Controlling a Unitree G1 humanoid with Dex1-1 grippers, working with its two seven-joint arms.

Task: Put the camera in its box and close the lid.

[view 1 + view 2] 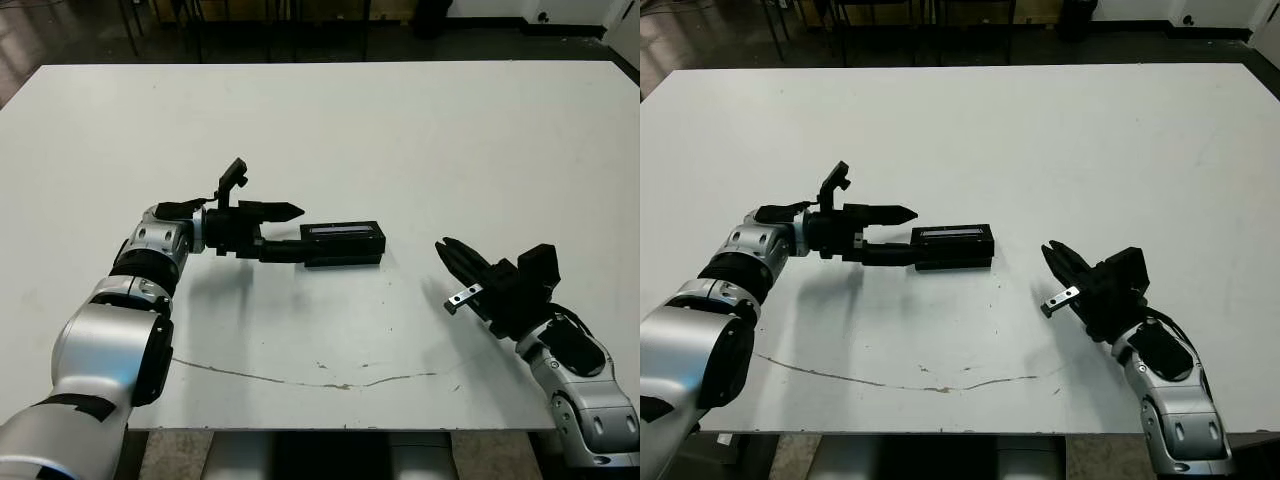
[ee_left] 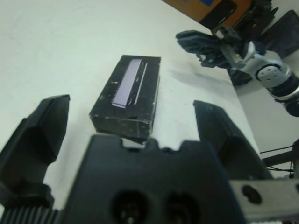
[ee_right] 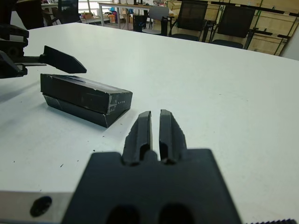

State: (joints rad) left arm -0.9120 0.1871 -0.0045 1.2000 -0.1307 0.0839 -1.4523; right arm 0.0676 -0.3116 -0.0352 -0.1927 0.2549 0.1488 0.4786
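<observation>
I read the lid (image 1: 342, 232) as already sitting on the box (image 3: 74, 110), the grey stripe facing up, so the camera must be inside; I cannot see it from any view. In the right wrist view the lid looks slightly offset from the tray below, with a lower edge poking out at the near corner, so I judge the closing step not quite finished. My left end effector (image 1: 290, 232) is spread wide at the box's left end, one finger above and beyond it, the other low against its near-left side, and it has nothing clamped. My right end effector (image 1: 1058, 268) sits well to the right of the box, its fingers pressed nearly together on nothing. To do this well I would keep the left fingers low and square to the box's short end, nudge the lid into line with the tray, then press straight down on the stripe rather than sideways, since the box is light and would likely skate across the counter (image 1: 420, 140). The right end effector could brace the box's right end.
</observation>
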